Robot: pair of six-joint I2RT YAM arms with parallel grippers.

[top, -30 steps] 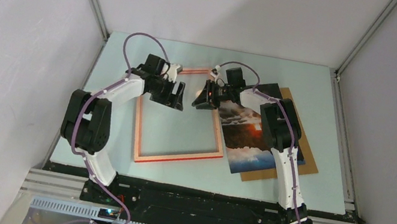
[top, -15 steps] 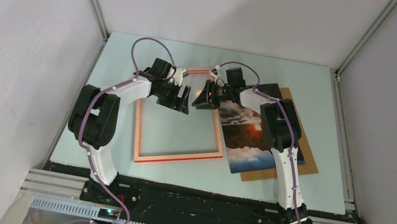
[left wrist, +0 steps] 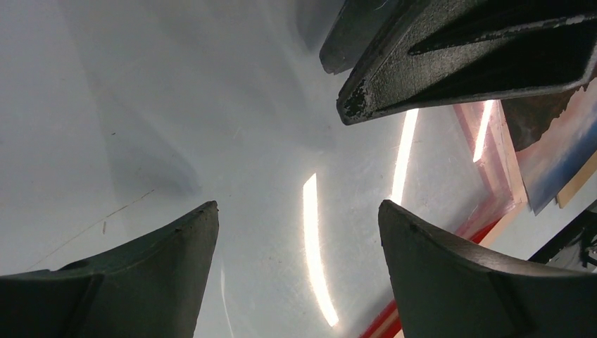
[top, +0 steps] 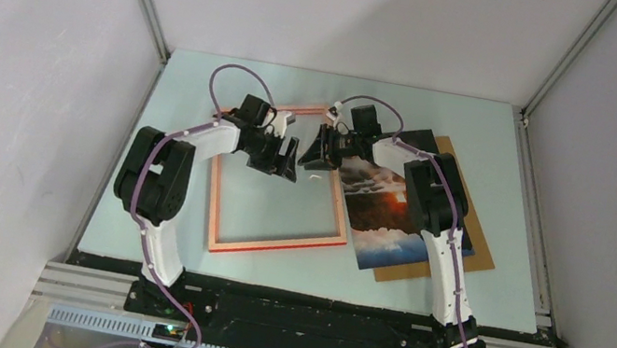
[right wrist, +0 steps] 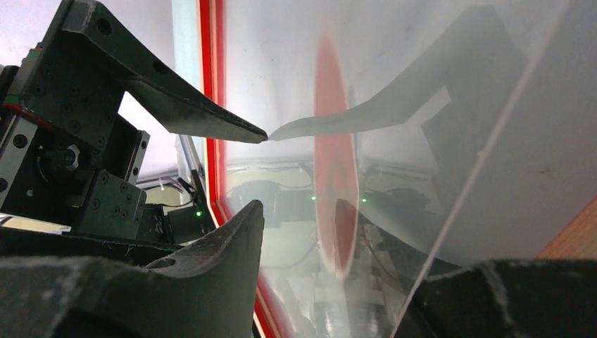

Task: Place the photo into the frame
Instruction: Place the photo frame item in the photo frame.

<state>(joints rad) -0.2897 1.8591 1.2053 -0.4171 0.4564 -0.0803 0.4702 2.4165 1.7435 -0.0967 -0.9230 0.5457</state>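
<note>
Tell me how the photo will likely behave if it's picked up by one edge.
The photo looks like a thin sheet lying flat on the brown backing board, so it would probably droop rather than stay stiff. Its printed surface seems smooth, so a grip may slip. Lying flush, its edge is likely hard to get under.

The thin red-and-wood frame (top: 274,245) lies flat at the surface's (top: 447,117) middle. The sunset photo (top: 384,217) lies face up beside it, toward the right edge, askew.

one frame (top: 274,243), one photo (top: 379,210), one brown backing board (top: 481,248) — two end effectors: left end effector (top: 285,165), right end effector (top: 315,158)
</note>
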